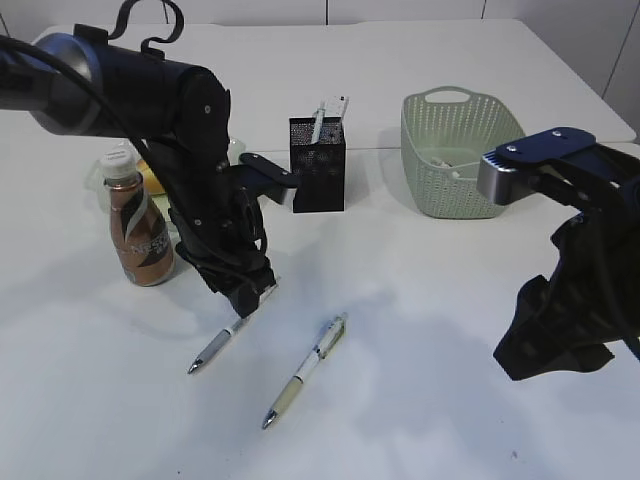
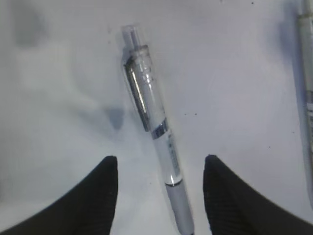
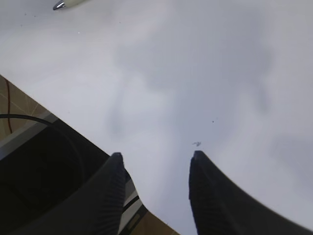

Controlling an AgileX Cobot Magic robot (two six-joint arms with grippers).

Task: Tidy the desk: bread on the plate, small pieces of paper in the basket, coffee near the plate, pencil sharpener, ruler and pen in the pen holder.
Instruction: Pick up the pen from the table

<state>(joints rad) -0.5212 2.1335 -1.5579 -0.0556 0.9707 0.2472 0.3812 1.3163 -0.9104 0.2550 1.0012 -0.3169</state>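
Note:
A silver pen (image 1: 213,348) lies on the white table, and my left gripper (image 1: 245,300) is open just over its upper end. In the left wrist view the pen (image 2: 154,127) lies between the open jaws (image 2: 160,171), untouched. A second, cream pen (image 1: 305,372) lies to its right, seen at the right edge of the left wrist view (image 2: 307,88). The black mesh pen holder (image 1: 318,164) holds white items. The coffee bottle (image 1: 135,228) stands at the left. The green basket (image 1: 455,155) holds paper pieces. My right gripper (image 3: 156,161) is open and empty near the table's front edge.
Something yellow (image 1: 152,178) shows behind the coffee bottle, mostly hidden by the left arm. The right arm (image 1: 570,270) hangs over the table's right side. The table edge and floor (image 3: 29,147) show at the left of the right wrist view.

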